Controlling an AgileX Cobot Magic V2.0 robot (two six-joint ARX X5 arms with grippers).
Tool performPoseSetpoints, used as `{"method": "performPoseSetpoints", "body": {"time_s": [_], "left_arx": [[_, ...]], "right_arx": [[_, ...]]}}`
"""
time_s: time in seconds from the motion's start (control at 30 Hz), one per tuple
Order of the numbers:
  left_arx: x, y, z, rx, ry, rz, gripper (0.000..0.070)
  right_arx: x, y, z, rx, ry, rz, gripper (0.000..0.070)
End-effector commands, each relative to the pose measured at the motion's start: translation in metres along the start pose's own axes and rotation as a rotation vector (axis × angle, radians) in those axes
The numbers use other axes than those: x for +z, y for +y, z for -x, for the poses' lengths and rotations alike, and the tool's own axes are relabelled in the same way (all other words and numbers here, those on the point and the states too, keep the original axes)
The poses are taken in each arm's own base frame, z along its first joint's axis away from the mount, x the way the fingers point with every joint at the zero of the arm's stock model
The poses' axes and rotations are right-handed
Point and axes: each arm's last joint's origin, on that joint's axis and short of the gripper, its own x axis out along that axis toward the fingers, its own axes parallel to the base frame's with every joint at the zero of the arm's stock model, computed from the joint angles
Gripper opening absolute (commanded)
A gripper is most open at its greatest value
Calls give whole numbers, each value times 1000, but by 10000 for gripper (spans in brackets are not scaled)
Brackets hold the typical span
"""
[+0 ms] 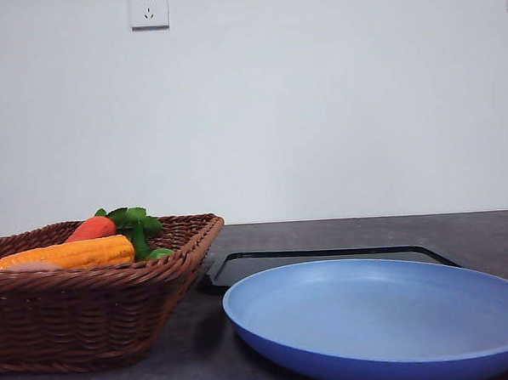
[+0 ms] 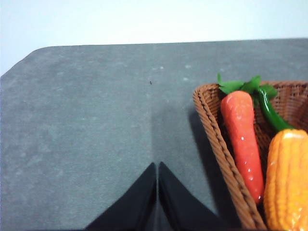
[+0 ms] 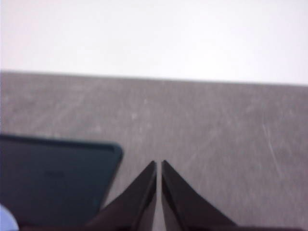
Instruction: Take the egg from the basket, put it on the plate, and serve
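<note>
A woven wicker basket sat beside a smooth round blue plate; the left hand, fingers together, hovered beside the basket.

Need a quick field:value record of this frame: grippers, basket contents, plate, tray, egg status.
left gripper: shut, holding nothing, over bare table beside the basket
right gripper: shut, holding nothing, over table near the tray's corner
basket contents: carrot, corn cob, green leaves
egg: probably the pale rounded shape in front of the corn, mostly hidden by the rim
plate: blue, empty, right of the basket
tray: black, flat, behind the plate
task stage: not started
</note>
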Motion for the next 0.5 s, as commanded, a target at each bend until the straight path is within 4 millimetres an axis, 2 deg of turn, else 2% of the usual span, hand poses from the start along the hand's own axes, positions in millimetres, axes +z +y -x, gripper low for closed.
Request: {"method": "performPoseSetpoints", "body": {"time_s": [0.0, 0.2, 0.33, 0.47], "left_arx": [[1, 0, 0, -4, -22, 128, 0], [2, 0, 0, -14, -23, 464, 0], [2, -1, 0, -43, -17, 500, 0], [6, -3, 1, -100, -17, 499, 0]], "right_arx": [[5, 0, 0, 3, -53, -33, 0], [21, 1, 2, 35, -223, -222, 0], [28, 1, 4, 59, -290, -332, 0], [32, 2, 5, 82, -252, -437, 0]]}}
